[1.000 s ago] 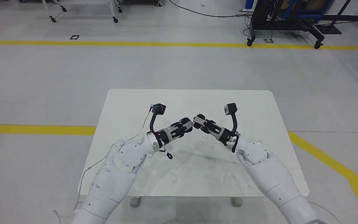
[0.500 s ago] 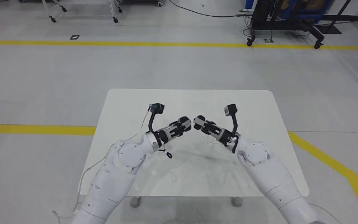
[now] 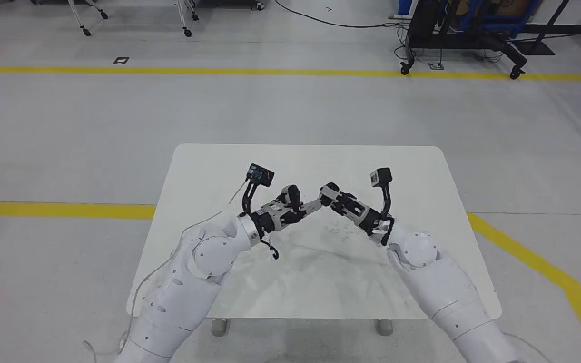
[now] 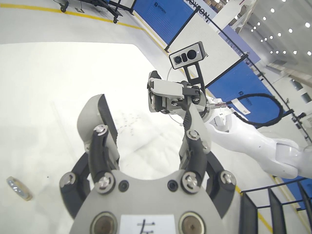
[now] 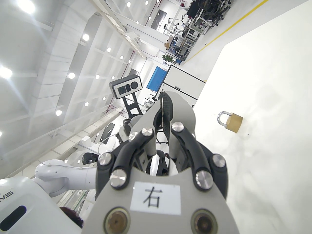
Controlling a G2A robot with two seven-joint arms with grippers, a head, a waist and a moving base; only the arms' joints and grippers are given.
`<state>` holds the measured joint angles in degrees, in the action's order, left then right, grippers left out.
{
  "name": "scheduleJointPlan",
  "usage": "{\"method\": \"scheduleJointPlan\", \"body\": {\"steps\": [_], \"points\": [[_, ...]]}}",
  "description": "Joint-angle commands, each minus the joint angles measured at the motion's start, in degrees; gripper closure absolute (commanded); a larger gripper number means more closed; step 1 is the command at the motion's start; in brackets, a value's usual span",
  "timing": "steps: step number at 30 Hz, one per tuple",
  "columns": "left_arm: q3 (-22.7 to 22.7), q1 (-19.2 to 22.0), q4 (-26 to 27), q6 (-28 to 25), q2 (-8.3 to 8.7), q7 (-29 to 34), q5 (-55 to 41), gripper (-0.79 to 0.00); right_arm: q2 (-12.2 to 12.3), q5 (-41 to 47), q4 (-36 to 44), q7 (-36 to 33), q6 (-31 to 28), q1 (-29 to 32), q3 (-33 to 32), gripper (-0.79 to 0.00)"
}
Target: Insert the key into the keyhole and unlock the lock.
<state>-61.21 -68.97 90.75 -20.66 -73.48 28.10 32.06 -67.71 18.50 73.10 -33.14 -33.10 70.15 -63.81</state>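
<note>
A brass padlock (image 5: 232,122) with a silver shackle lies flat on the white table (image 5: 268,74). My right gripper (image 5: 162,99) hangs above the table, off to one side of the padlock, shut on a thin metal key (image 5: 161,109) that I see edge-on between the pads. In the left wrist view my left gripper (image 4: 148,120) stands open with nothing between its fingers, and it faces the right gripper (image 4: 153,97) a short way ahead. From above, the left gripper (image 3: 292,198) and the right gripper (image 3: 325,194) meet tip to tip over the table's middle.
The brass padlock lies on the table beside my left gripper. The white table (image 3: 399,172) has bare surface on all sides of the arms. Rolling racks and yellow floor lines lie well beyond the table's far edge.
Both wrists have shifted a little. The left gripper has turned, and the right gripper has edged to the right. Both stay close together over the table's middle.
</note>
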Motion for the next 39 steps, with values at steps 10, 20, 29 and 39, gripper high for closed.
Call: {"method": "scheduleJointPlan", "body": {"steps": [10, 20, 29, 39], "points": [[-0.96, -3.63, 6.13, -2.98, 1.31, -17.53, 32.19, -0.668, -0.16, 4.81, 0.64, -2.20, 0.67, 0.52, 0.11, 0.000], [-0.03, -5.73, 7.07, -1.66, 1.70, -19.13, 40.89, -0.646, -0.24, 5.29, 1.92, -0.83, 3.51, 2.00, -0.55, 0.000], [2.03, -4.88, 5.93, -0.13, 1.37, -17.55, 43.01, -0.640, -0.57, 4.98, 1.50, -1.45, 4.17, 1.72, -0.18, 0.000], [1.69, -4.66, 5.81, 3.01, 1.19, -18.11, 43.65, -0.585, -0.84, 5.37, 1.09, -3.10, 4.60, 1.32, -0.06, 0.000]]}}
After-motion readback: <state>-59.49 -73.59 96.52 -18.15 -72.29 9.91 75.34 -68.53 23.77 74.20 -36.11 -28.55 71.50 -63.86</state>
